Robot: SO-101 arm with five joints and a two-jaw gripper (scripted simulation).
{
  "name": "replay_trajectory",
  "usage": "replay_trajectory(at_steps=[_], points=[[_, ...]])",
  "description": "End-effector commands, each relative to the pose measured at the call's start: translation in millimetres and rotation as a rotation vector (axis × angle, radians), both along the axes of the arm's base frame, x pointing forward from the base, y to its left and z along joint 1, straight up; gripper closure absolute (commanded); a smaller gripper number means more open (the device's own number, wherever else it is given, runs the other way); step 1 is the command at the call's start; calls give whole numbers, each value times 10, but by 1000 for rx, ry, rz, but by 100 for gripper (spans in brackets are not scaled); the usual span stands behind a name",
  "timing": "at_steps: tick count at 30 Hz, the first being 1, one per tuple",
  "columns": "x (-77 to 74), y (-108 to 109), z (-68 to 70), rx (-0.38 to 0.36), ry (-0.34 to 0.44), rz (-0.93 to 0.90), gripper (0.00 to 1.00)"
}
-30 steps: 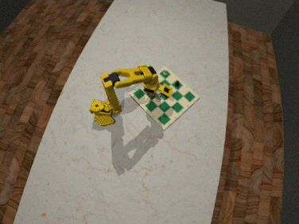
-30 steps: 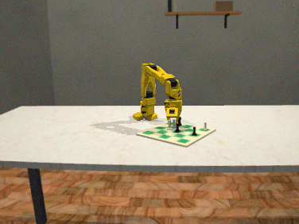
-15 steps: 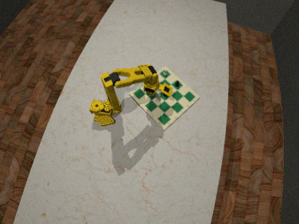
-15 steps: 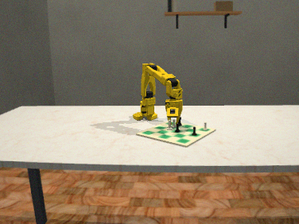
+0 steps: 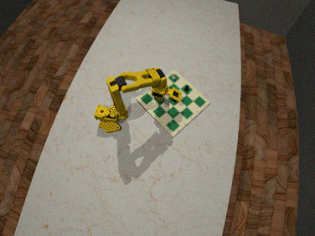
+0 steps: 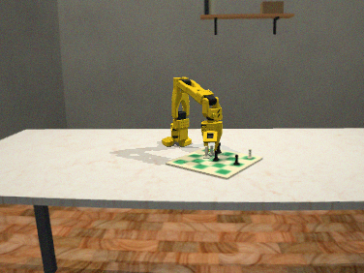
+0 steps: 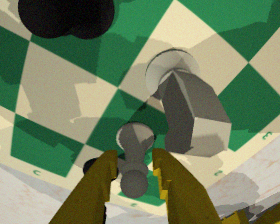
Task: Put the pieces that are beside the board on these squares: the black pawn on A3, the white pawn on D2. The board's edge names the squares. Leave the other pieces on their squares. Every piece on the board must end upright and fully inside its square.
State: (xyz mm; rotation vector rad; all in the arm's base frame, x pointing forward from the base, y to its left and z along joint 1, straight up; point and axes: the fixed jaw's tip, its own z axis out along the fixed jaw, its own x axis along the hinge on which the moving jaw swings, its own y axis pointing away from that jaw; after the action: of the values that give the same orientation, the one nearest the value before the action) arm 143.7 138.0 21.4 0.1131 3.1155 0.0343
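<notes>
2 fingers of the gripper [image 5: 166, 100] [image 6: 210, 151] [image 7: 135, 151] stand slightly apart, 1 on each side of the white pawn [image 7: 134, 167]. Narrow gaps show in the wrist view; I read it as let go, not clamped. The pawn looks upright, its base over a green square of the board [image 5: 172, 135] [image 6: 227, 177] [image 7: 55, 95]. I cannot confirm that square as D2, nor that the whole base is inside it.

Risk 1: the lift. Clearance is thin, so a sideways drift or a twist of the wrist could catch the pawn's head and tip it, or drag the base over a line. Straight up looks safest, with a little more opening if the neighbours allow.

Risk 2: the neighbours. A taller pale piece [image 7: 197, 112] stands close beside 1 finger; a dark piece [image 7: 90, 164] shows partly behind the other. Opening wide here could shove either off its square.

Risk 3: the black pawn. I cannot pick it out for certain among the dark pieces, and the lettering is too small to check A3 from where I stand. If it still needs placing, a low swing across would threaten everything already standing.
</notes>
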Motion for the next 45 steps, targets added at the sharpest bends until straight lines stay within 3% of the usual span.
replay_trajectory(at_steps=[1, 31, 45], points=[[-15, 13, 8, -5, 8, -2, 91], [-20, 8, 407, -5, 8, -2, 91], [-22, 7, 455, -5, 8, -2, 91]])
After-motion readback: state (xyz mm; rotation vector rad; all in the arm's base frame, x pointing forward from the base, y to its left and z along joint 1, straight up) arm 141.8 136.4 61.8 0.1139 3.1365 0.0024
